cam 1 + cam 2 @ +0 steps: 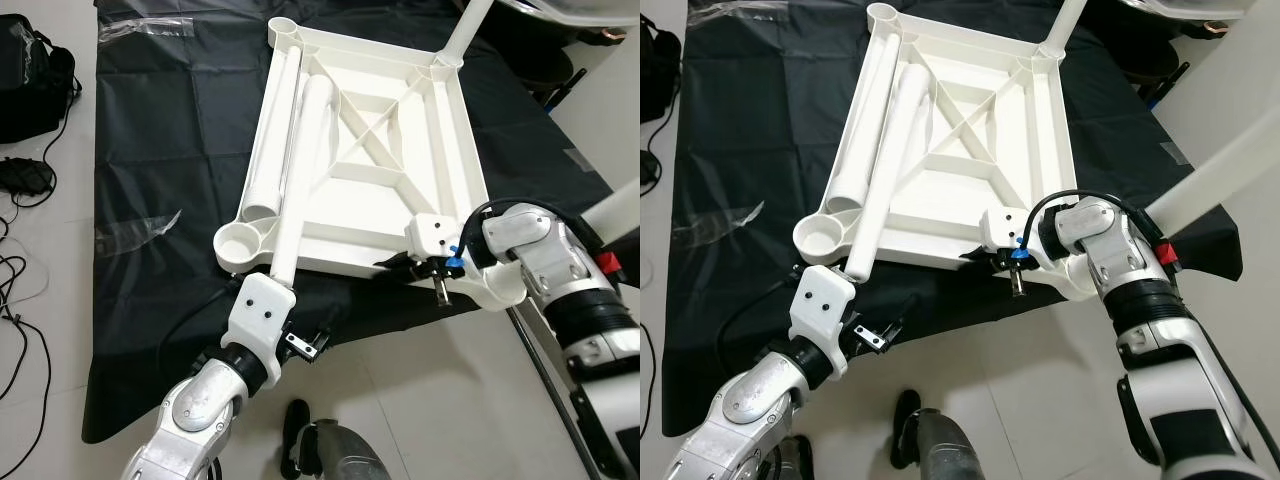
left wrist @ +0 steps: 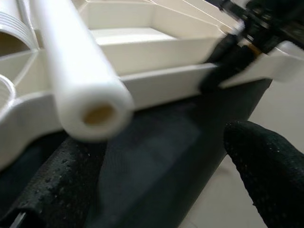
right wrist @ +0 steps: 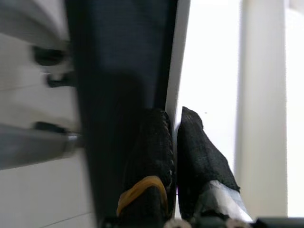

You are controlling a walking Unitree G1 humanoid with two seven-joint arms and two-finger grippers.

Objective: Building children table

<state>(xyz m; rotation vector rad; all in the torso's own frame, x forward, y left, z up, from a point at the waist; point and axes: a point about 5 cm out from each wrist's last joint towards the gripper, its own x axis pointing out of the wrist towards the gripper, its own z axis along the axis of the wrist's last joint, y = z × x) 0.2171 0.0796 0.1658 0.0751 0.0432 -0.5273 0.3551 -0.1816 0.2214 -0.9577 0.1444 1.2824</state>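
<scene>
Your table top (image 1: 370, 150) is lying upside down on the black cloth (image 1: 170, 140). Your right gripper (image 3: 175, 142) is pinching its near rim. Your left gripper (image 2: 156, 190) is gaping wide under a white leg (image 1: 290, 215) resting across the frame.

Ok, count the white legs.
4 legs: one upright at the far right corner, one rising by the right arm, one lying in the tabletop, one across its rim at the left pincer.
</scene>
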